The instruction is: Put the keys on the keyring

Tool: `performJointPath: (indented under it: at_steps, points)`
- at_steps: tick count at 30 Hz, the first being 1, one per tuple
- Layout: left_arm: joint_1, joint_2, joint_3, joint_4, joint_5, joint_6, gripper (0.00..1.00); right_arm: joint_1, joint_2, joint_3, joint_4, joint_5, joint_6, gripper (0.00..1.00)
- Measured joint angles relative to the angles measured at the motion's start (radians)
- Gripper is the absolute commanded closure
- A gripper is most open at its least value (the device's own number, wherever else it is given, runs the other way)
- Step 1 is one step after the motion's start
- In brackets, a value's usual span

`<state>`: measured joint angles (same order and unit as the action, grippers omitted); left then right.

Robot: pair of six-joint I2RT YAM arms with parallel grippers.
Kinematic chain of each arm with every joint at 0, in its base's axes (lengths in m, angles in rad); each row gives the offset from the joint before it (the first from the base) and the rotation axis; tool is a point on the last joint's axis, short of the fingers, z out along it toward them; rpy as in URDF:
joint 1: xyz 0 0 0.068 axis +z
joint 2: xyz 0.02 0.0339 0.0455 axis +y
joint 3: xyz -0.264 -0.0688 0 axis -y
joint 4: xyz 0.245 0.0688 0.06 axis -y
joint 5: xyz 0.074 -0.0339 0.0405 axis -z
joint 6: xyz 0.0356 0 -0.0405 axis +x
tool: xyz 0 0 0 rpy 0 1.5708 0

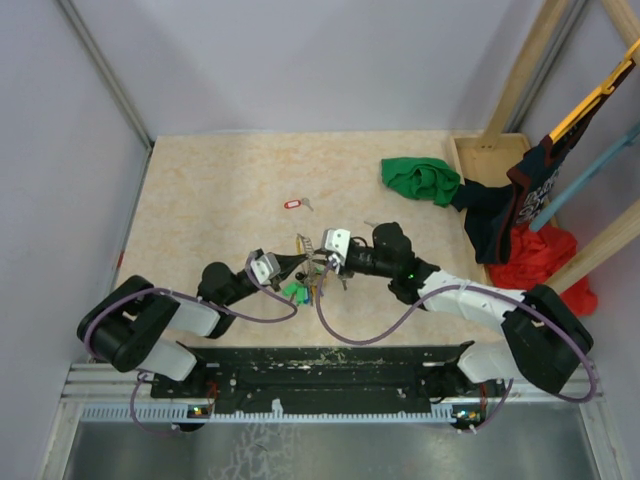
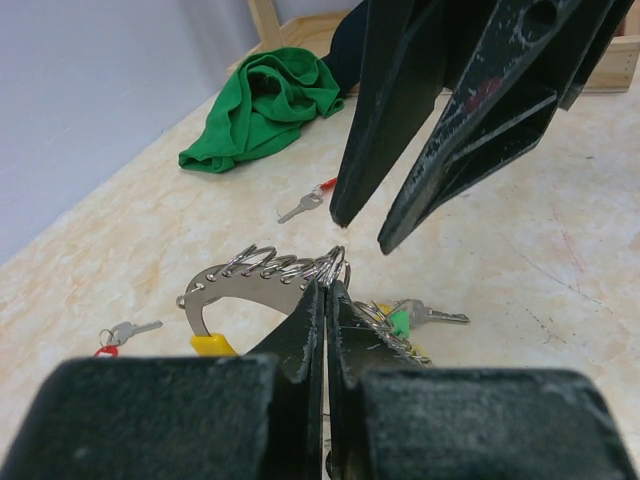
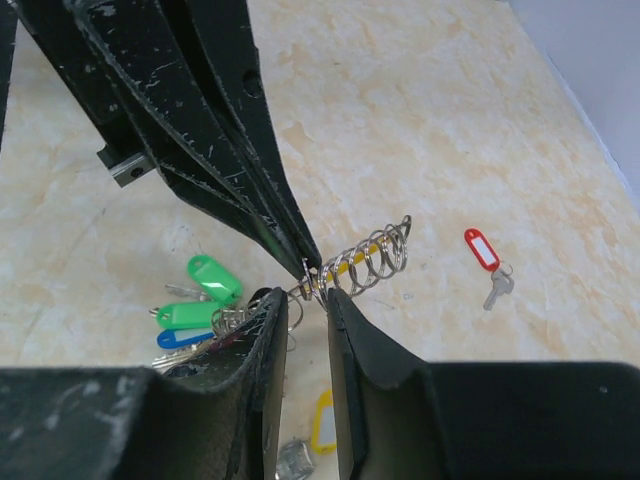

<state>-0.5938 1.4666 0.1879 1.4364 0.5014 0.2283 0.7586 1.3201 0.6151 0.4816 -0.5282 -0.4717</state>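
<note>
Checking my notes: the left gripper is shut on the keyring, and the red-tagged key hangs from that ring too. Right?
Not quite. The left gripper is shut on the keyring, but the red-tagged key lies loose on the table, apart from the ring, as the top external view shows.

Left arm (image 1: pixel 150 325) and right arm (image 1: pixel 490 305): black joint housings, pale grey link shells. A purple-grey cable (image 1: pixel 360 340) runs loose along each arm. White camera block (image 1: pixel 336 242) at each wrist. One green light (image 1: pixel 410 270) lit on the right arm. Left gripper (image 2: pixel 325 288) and right gripper (image 3: pixel 305 300): black tapered fingers, scuffed with pale scratches. Round hole (image 2: pixel 540 12) in one right finger.
</note>
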Motion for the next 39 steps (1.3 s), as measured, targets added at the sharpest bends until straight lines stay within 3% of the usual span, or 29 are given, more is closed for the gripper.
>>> performJointPath:
  at_steps: [8, 12, 20, 29, 39]
  points:
    - [0.0, 0.0, 0.0, -0.006, -0.042, 0.017, 1.0, -0.002, -0.099, 0.002, -0.159, 0.141, 0.164, 0.67]
    - [0.0, -0.004, 0.0, -0.029, -0.092, 0.022, 1.0, -0.002, -0.131, 0.009, -0.269, 0.185, 0.24, 0.69]
    - [0.0, -0.018, 0.0, -0.074, -0.204, 0.022, 1.0, -0.016, -0.02, 0.13, -0.469, 0.362, 0.385, 0.72]
    - [0.01, -0.026, 0.0, -0.106, -0.251, 0.012, 1.0, -0.143, 0.218, 0.206, -0.534, 0.338, 0.538, 0.72]
    - [0.023, -0.026, 0.003, -0.113, -0.248, 0.003, 1.0, -0.238, 0.353, 0.245, -0.523, 0.17, 0.643, 0.74]
